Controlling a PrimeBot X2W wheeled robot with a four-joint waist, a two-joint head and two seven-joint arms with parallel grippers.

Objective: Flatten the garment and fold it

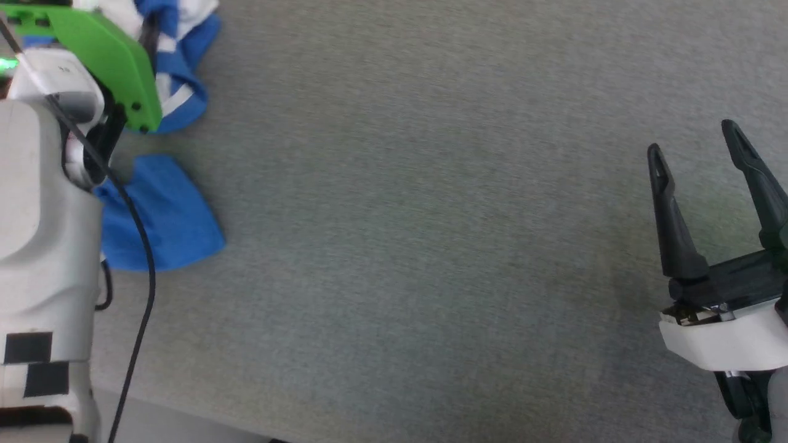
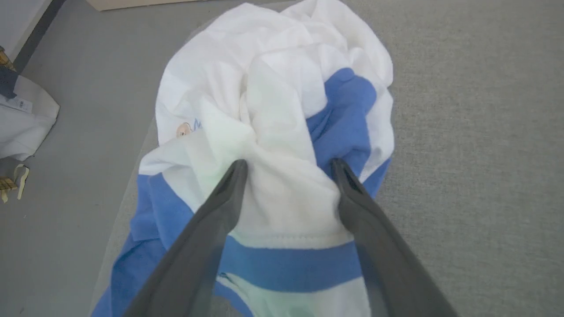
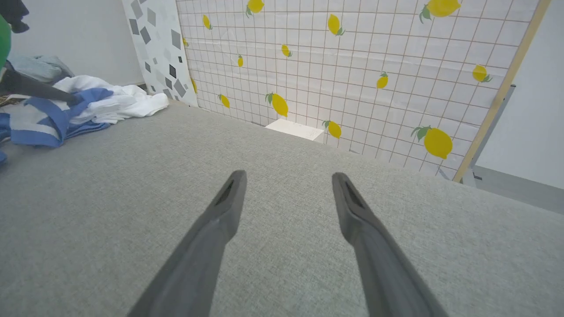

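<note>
The garment (image 2: 273,110) lies crumpled on the grey table, white with bright-blue bands. In the head view it sits at the far left (image 1: 172,209), partly hidden behind my left arm (image 1: 55,184) and its green cover. My left gripper (image 2: 288,164) is open, its two fingers pressed down on either side of a bunched white fold. My right gripper (image 1: 692,140) hovers open over bare table at the far right, well away from the garment (image 3: 101,103). In the right wrist view nothing lies between its fingers (image 3: 288,175).
The grey fabric table (image 1: 431,246) stretches between the two arms; its front edge shows at lower left. A lemon-patterned grid wall (image 3: 374,66) stands beyond the far edge. Other clothes (image 2: 22,119) lie off the table. A black cable (image 1: 144,277) hangs beside my left arm.
</note>
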